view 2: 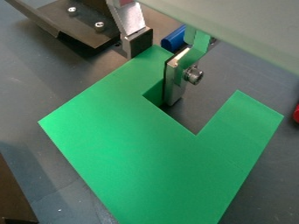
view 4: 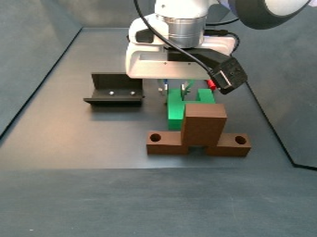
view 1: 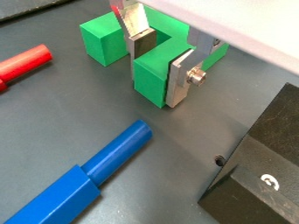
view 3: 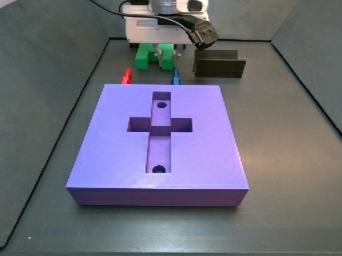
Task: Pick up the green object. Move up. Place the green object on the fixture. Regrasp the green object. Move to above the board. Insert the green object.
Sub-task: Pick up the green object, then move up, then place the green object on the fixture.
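Note:
The green object (view 1: 152, 83) is a bright green U-shaped block on the dark floor, also seen in both side views (view 3: 158, 55) (view 4: 179, 113). My gripper (view 1: 160, 70) straddles one arm of the U. One finger is down in the notch and the other lies against the arm's outer face, so it is shut on that arm (view 2: 155, 70). The block seems to rest on the floor. The dark fixture (view 1: 263, 157) stands close beside it (view 3: 218, 66) (view 4: 114, 91). The purple board (view 3: 201, 120) with its cross-shaped slot lies nearer the camera in a side view.
A red piece (view 1: 24, 63) and a blue piece (view 1: 87, 175) lie on the floor by the green object. A brown cross-like piece (view 4: 198, 130) with two holes stands just in front of it in a side view. Grey walls enclose the floor.

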